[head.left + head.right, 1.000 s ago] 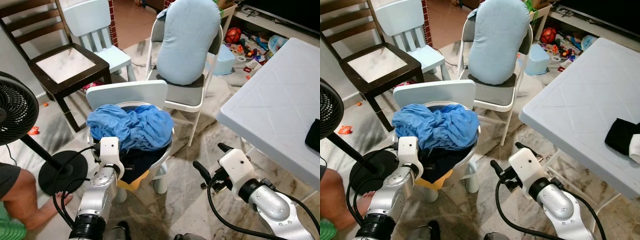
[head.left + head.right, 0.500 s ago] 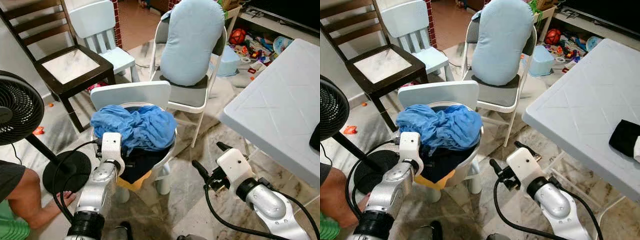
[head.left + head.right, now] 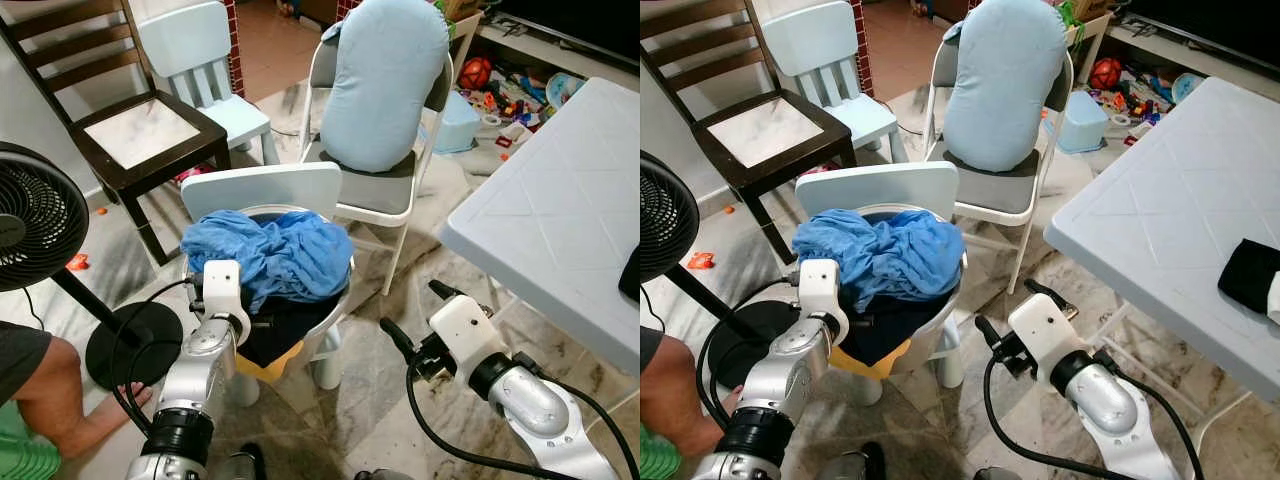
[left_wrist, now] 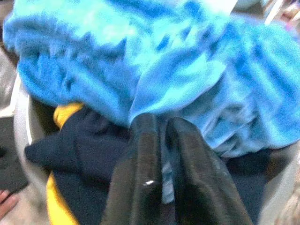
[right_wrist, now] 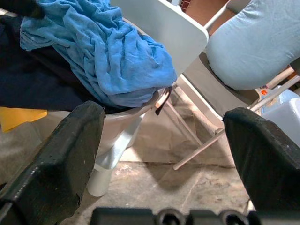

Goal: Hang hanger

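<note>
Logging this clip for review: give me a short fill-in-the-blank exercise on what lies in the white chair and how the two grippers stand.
1. The crumpled cloth heaped on the small white chair is ____ in colour.
2. The left gripper has its fingers ____, at the edge of that cloth.
3. The right gripper has its fingers ____, beside the chair.
4. The pale blue cushion rests on the ____ chair behind.

Missing words: blue; shut; open; folding

A marble floor (image 3: 370, 370) holds a dark wooden chair (image 3: 130, 130), a white table (image 3: 560, 220) (folding chair (image 3: 375, 190) between).
</note>
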